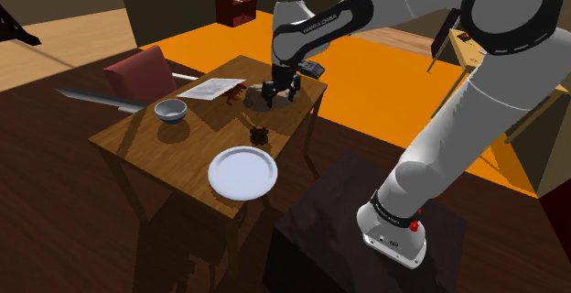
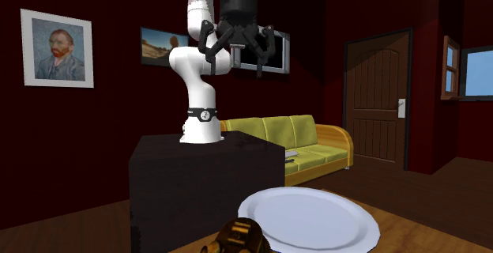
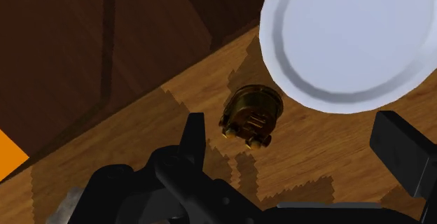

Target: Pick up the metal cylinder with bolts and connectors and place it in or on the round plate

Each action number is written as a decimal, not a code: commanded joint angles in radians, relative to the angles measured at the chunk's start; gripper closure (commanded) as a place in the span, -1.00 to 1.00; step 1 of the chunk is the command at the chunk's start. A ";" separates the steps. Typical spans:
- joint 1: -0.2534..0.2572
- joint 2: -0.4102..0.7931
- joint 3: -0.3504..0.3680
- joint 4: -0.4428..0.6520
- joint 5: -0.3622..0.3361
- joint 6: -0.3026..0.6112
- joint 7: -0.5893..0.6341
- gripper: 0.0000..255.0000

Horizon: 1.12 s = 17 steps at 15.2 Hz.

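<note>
Gripper [image 2: 237,50] spread wide, empty, high over table [image 1: 137,137]; cylinder [image 3: 251,116] lying just beside plate [image 3: 350,40]. Centre over cylinder, descend straight, close across its round body, clear of bolts [image 3: 256,141].

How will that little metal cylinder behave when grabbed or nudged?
The cylinder looks like solid brassy metal, so it is probably stiff and heavy for its size. Its round body might roll if nudged, though the bolts sticking out could stop it. The shiny surface may be slippery.
</note>
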<state>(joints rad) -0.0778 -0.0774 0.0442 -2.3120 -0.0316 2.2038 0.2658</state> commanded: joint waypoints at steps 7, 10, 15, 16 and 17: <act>-0.010 0.307 -0.013 0.183 -0.006 0.138 0.062 -1.00; -0.014 0.423 -0.021 0.273 -0.005 0.169 0.079 -1.00; -0.020 0.617 -0.033 0.449 0.005 0.195 0.103 -1.00; -0.022 0.656 -0.035 0.489 0.007 0.196 0.107 -1.00; -0.023 0.696 -0.037 0.530 0.010 0.196 0.111 -1.00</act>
<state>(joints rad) -0.1013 0.5701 0.0088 -1.8337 -0.0242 2.4023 0.3704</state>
